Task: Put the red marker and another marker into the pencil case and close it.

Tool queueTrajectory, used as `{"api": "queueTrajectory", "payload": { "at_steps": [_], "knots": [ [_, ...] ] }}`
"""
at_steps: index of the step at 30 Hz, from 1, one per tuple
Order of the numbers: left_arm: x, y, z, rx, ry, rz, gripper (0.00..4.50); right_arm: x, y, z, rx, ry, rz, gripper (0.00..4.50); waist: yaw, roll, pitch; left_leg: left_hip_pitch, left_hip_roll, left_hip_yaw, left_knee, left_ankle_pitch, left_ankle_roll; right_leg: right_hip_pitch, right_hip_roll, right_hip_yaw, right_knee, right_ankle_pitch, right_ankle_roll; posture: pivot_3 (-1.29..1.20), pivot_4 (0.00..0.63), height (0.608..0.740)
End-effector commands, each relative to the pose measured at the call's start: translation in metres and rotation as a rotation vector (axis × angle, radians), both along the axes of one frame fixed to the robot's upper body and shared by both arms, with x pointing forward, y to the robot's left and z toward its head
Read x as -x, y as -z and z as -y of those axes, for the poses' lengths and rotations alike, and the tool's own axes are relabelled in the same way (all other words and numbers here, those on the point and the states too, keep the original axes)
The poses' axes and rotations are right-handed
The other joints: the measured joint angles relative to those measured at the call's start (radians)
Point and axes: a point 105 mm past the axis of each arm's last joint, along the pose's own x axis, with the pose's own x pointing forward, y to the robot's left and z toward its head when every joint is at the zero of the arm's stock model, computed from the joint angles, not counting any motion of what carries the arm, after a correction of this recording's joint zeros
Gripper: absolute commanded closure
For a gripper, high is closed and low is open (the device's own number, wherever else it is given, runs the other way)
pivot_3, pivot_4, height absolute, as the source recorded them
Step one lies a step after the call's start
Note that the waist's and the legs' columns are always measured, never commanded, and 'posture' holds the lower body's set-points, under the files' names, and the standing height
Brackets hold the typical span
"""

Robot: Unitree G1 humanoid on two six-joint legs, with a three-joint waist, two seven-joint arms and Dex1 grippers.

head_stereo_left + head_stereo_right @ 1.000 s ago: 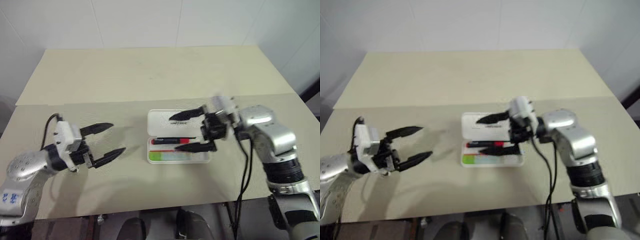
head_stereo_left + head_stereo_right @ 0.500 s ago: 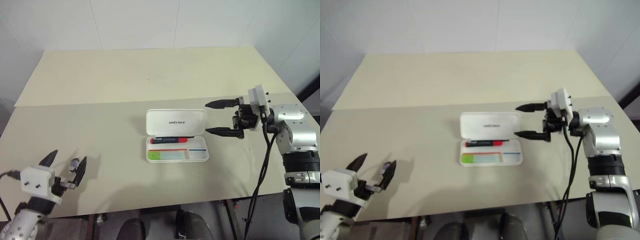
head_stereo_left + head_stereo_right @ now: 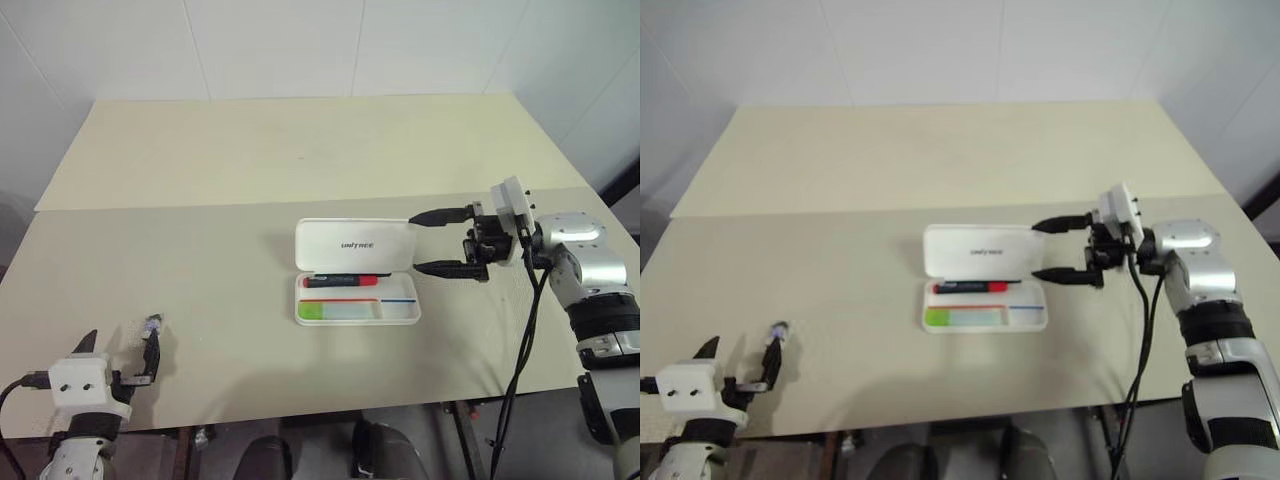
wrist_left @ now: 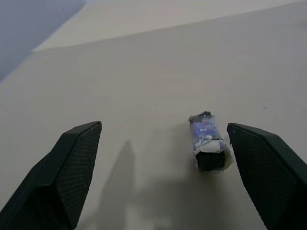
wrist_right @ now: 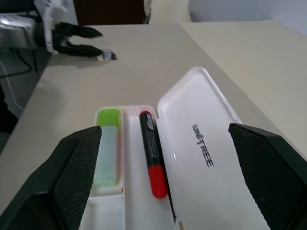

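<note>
The white pencil case (image 3: pixel 350 245) lies open in the middle of the table, its lettered lid folded back flat. In its tray the red marker (image 3: pixel 340 281) lies along the hinge side, and the green-capped pale marker (image 3: pixel 335 311) lies in the front compartment. My right gripper (image 3: pixel 414 243) hovers just right of the case, pointing at it, open and empty. My left gripper (image 3: pixel 122 338) is low at the table's near left corner, open and empty. A small blue, white and black object (image 4: pixel 208 141) lies on the table close to its right finger.
The pale table (image 3: pixel 300 150) stretches far behind the case, with a seam running across it. The table's front edge (image 3: pixel 300 415) lies close below the left gripper. White walls stand behind the table.
My right gripper has pulled away from over the case to its right side. My left arm has dropped and drawn back to the near left corner. Both stayed open.
</note>
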Motion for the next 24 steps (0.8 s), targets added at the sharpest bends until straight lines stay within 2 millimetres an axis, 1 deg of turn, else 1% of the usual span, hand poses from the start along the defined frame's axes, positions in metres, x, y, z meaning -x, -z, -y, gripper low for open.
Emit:
{"api": "queueTrajectory", "payload": {
  "at_steps": [1, 6, 12, 17, 18, 19, 20, 24],
  "knots": [
    [-0.005, -0.003, -0.002, -0.007, -0.001, 0.017, 0.0, 0.013, -0.015, -0.002, 0.008, -0.104, 0.057, 0.03, 0.0, -0.001, 0.0, 0.0, 0.0, 0.0, 0.0, 0.0, 0.0, 0.0, 0.0, 0.0, 0.0, 0.0, 0.0, 0.0, 0.15, 0.74],
    [-0.02, 0.0, 0.003, 0.014, 0.045, 0.011, 0.0, 0.026, -0.018, -0.008, -0.003, -0.171, 0.031, 0.03, 0.002, 0.0, 0.0, 0.0, 0.0, -0.001, 0.0, 0.0, 0.0, 0.0, -0.001, -0.001, 0.0, 0.0, 0.0, 0.0, 0.15, 0.74],
    [-0.027, 0.007, 0.008, 0.044, 0.077, -0.017, 0.0, 0.039, -0.013, -0.01, 0.01, -0.219, -0.004, 0.03, 0.003, 0.0, 0.0, 0.0, 0.0, -0.001, 0.0, 0.0, 0.0, 0.0, -0.002, -0.001, 0.0, 0.0, 0.0, 0.0, 0.15, 0.74],
    [-0.027, 0.015, 0.012, 0.079, 0.063, -0.058, 0.0, 0.042, -0.008, -0.008, 0.033, -0.217, -0.007, 0.03, 0.007, 0.001, -0.001, 0.001, 0.0, -0.002, 0.0, 0.0, 0.0, 0.0, -0.003, -0.001, 0.0, 0.0, 0.0, 0.0, 0.15, 0.74],
    [-0.026, 0.017, 0.012, 0.085, 0.056, -0.067, 0.41, 0.041, -0.008, -0.007, 0.032, -0.215, -0.005, 0.0, 0.007, 0.001, -0.001, 0.001, 0.0, -0.002, 0.0, 0.0, 0.0, 0.0, -0.003, -0.001, 0.0, 0.0, 0.0, 0.0, 0.15, 0.74],
    [-0.025, 0.018, 0.013, 0.089, 0.053, -0.076, 0.62, 0.041, -0.009, -0.007, 0.031, -0.215, -0.003, 0.0, 0.007, 0.002, -0.001, 0.002, 0.0, -0.002, 0.0, 0.0, 0.0, 0.0, -0.004, -0.001, 0.0, 0.001, 0.001, 0.0, 0.15, 0.74],
    [-0.025, 0.02, 0.014, 0.087, 0.05, -0.083, 0.94, 0.041, -0.01, -0.007, 0.03, -0.215, 0.001, 0.0, 0.006, 0.002, -0.001, 0.002, 0.0, -0.002, 0.0, 0.0, 0.001, 0.0, -0.004, -0.001, 0.0, 0.001, 0.001, 0.0, 0.15, 0.74],
    [-0.024, 0.023, 0.015, 0.092, 0.047, -0.102, 2.33, 0.041, -0.012, -0.007, 0.026, -0.215, 0.009, 0.0, 0.008, 0.002, -0.001, 0.002, 0.0, -0.002, 0.0, -0.001, 0.001, 0.0, -0.006, -0.001, 0.0, 0.001, 0.001, 0.0, 0.15, 0.74]
  ]
}}
